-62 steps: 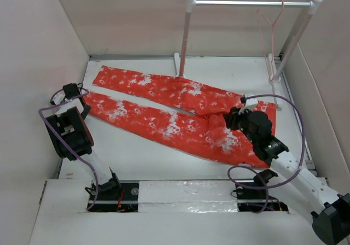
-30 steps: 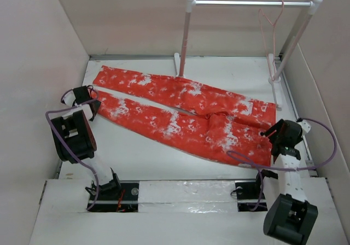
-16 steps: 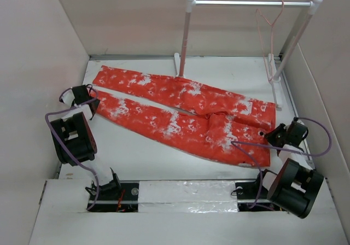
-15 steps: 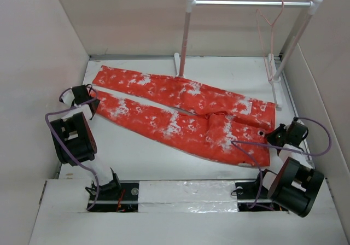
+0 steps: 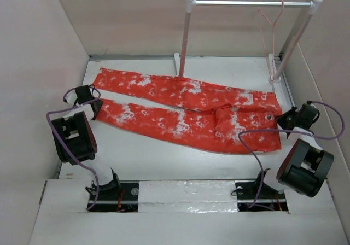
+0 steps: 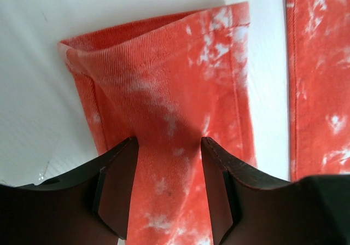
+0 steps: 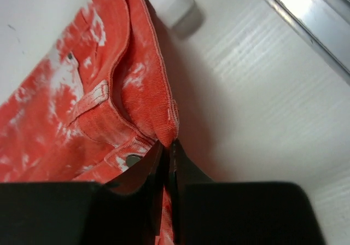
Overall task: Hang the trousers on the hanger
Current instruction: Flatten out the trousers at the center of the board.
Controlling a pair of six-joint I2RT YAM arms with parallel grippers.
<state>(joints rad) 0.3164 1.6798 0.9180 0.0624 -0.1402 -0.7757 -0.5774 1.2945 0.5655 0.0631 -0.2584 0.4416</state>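
orange-red cloth with white splotches: the trousers (image 5: pixel 186 111) lie flat on the white table (image 5: pixel 142 157), both legs running out toward 10 o'clock and the waist at 3 o'clock in the top view. the two legs sit side by side, with a thin strip of table showing between them.

my right gripper (image 7: pixel 168 146), at 3 o'clock, is pinched tight on a fold of the waistband, near the metal button (image 7: pixel 133 159). the cloth rises in a small ridge where i hold it. my left gripper (image 6: pixel 169 146), at 9 o'clock, is half-spread over the cuff end of the nearer leg. the fabric bulges up between its fingers, and i judge nothing is gripped there yet.

the hanger (image 5: pixel 270 37), thin and pinkish, hangs by its hook from the white rail (image 5: pixel 251 3) at 1 o'clock. it is well apart from the trousers and nothing is draped on it.

as i read it, the task is barely begun. one end is secured. taking the cuff, lifting the trousers, carrying them to the hanger and draping them over its bar all remain.
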